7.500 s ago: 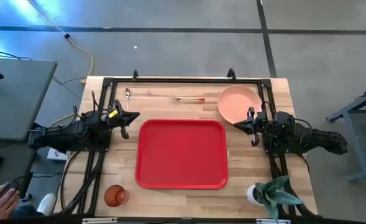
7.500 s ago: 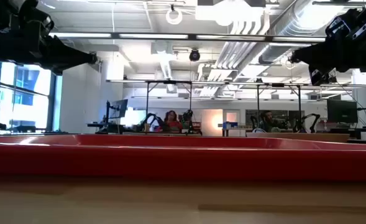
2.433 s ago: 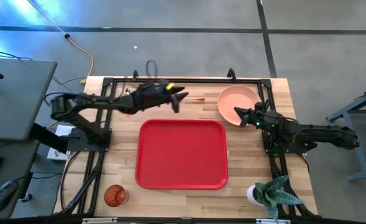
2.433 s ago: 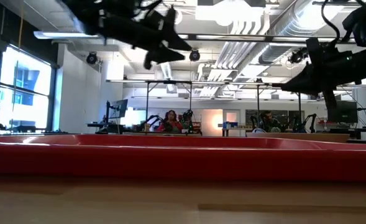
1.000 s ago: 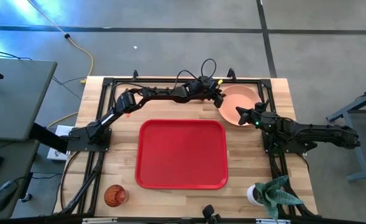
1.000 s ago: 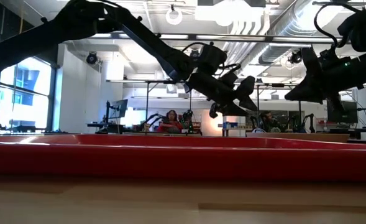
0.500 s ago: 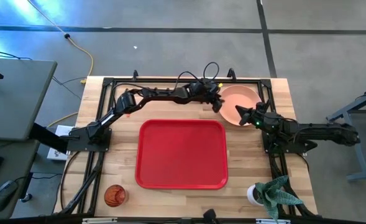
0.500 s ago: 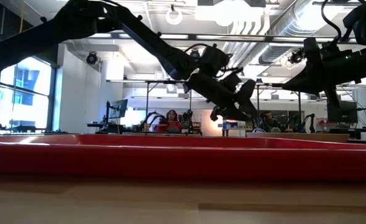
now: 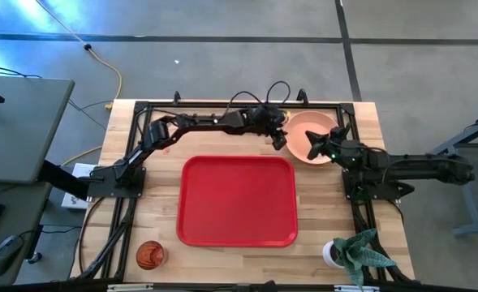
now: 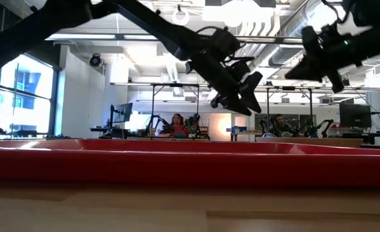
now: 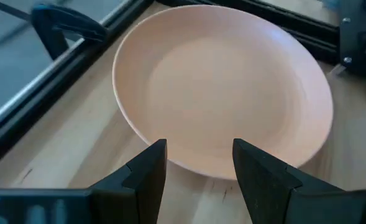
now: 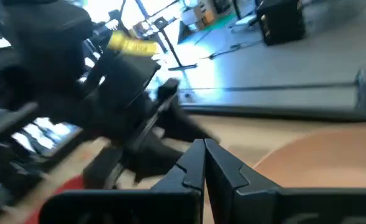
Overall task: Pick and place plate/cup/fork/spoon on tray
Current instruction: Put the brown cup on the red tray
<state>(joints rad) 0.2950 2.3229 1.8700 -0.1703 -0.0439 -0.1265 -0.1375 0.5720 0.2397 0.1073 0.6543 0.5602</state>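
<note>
At the table's far right, the left gripper (image 9: 280, 139) hung released beside the plate (image 9: 307, 131); the right gripper (image 9: 314, 143) stood clenched, empty, over the plate.

Potted plant (image 9: 354, 253) at table (image 9: 336, 211) near-right corner; yellow cable (image 9: 109, 69) on floor; grey desk (image 9: 15, 122) beside.

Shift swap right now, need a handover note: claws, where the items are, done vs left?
Left claw: open, at the plate rim, not gripping.
Right claw: shut, empty, over the plate.
Plate: on the table, far right corner, beyond the tray.
Cup: on the table, near left corner.
Fork, spoon: not visible.
Done: nothing, tray holds nothing.
Left: all four items.
</note>
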